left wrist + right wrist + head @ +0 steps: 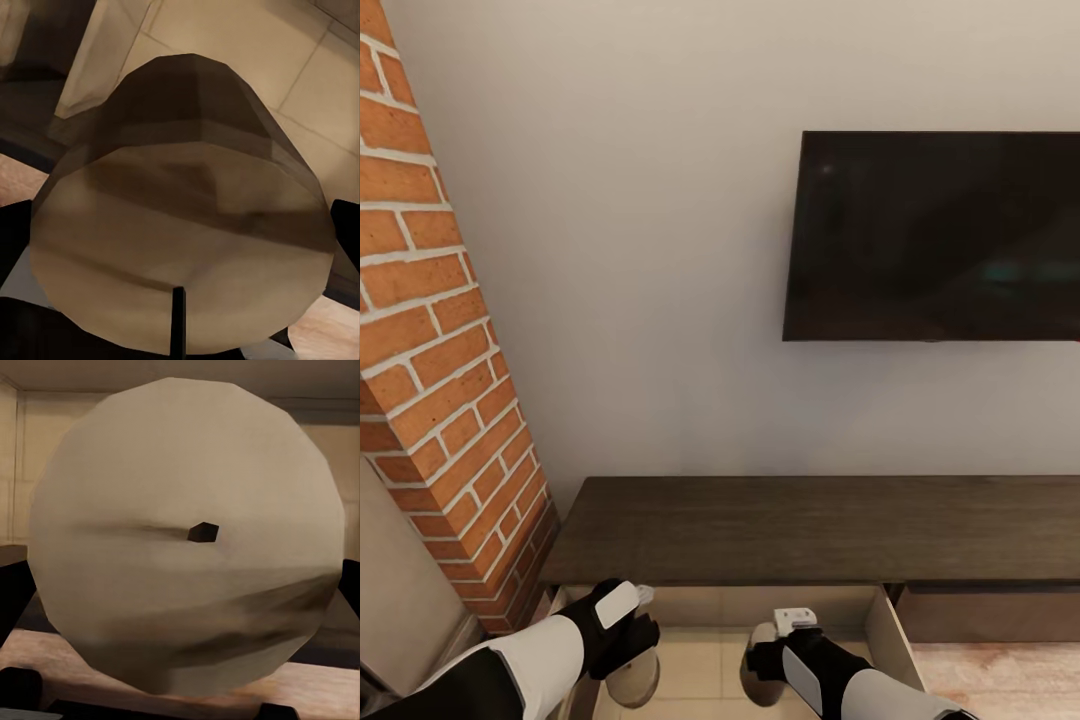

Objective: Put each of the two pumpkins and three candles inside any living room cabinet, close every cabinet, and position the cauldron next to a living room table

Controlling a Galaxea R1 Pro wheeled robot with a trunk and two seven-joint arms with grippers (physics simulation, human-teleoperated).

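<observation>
Left gripper [632, 648] grips one candle [180, 247]; right gripper [772, 660] grips another candle [187, 536]. Both hang over the cabinet's [810, 530] open drawer [885, 625], inside its side walls.

A home living room (wall-mounted TV [935, 235], brick fireplace [435, 370], low wooden cabinet [810, 530]).

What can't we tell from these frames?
- Head view: both grippers' fingertips, hidden by the grippers and candles.
- Left wrist view: drawer contents, blocked by the left candle.
- Right wrist view: drawer interior, blocked by the right candle.
- Head view: cabinet right end and TV, cut by the right edge.
</observation>
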